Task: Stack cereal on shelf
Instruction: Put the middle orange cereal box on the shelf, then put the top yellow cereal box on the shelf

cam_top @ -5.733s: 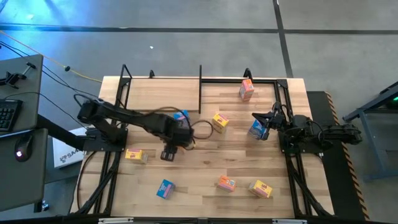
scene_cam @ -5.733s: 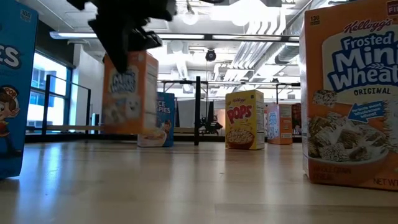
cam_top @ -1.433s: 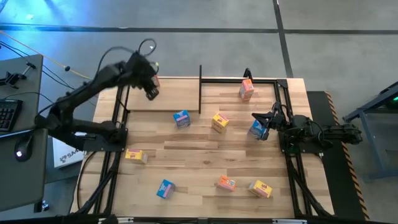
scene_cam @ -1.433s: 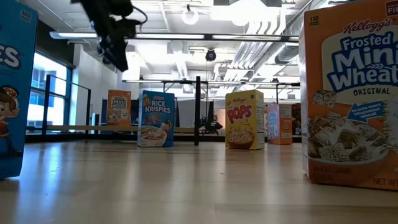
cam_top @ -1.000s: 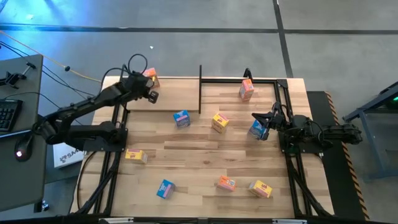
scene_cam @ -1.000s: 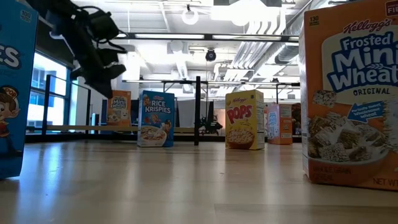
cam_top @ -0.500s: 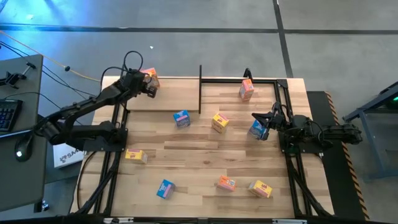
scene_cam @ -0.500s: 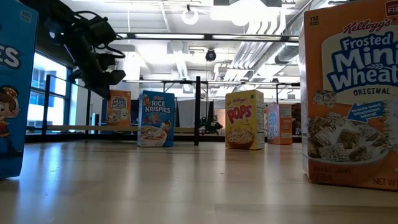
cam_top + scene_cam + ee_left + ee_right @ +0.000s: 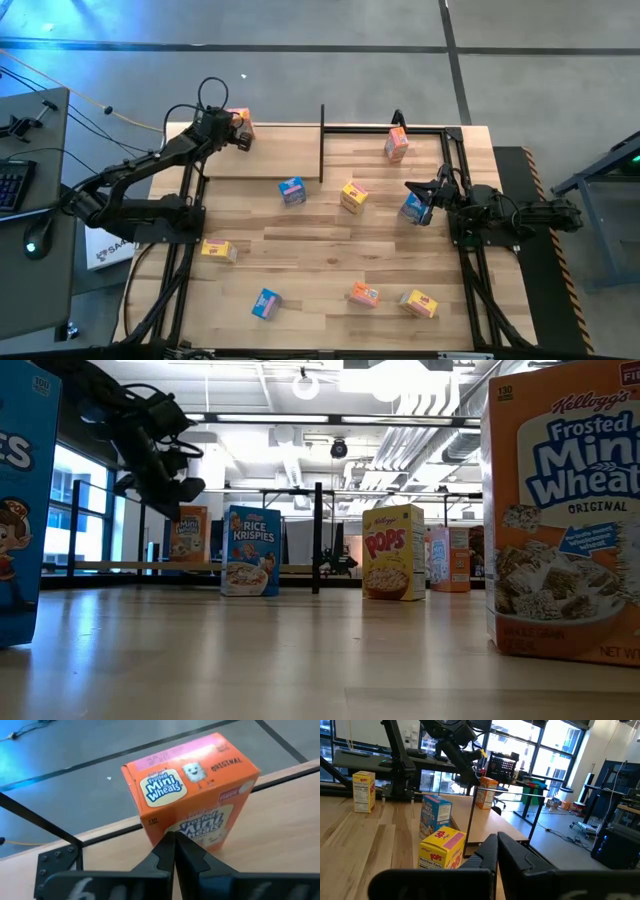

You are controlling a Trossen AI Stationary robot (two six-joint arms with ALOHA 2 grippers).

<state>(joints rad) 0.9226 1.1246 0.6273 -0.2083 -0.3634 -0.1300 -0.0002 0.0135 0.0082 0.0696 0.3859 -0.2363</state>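
An orange cereal box [image 9: 241,122] stands upright on the shelf's pale board [image 9: 270,152], in its far left corner by a black post. My left gripper [image 9: 237,137] is shut, and its tips are at the box's front in the left wrist view [image 9: 174,836]; the low view shows it just above the box [image 9: 187,535]. My right gripper [image 9: 420,192] waits shut at the table's right side, with nothing between its fingers [image 9: 496,840]. A blue box [image 9: 412,208] stands just beside it. My left gripper's shut fingertips are at the lower part of the orange box's printed front [image 9: 192,831]. They slant down from the table's left and near side. I cannot tell whether they touch it. The box stands upright on the shelf board.
Several cereal boxes are scattered on the striped tabletop: blue [image 9: 292,190], yellow [image 9: 352,196], orange [image 9: 396,145] at the far right, yellow [image 9: 218,250], and blue [image 9: 266,303], orange [image 9: 364,294] and yellow [image 9: 419,303] near the front. A black post [image 9: 322,140] bounds the shelf bay on its right.
My left gripper has gone toward the table's far edge, up to the orange box on the shelf. The box was in my left gripper over the table before and now stands upright on the shelf board.
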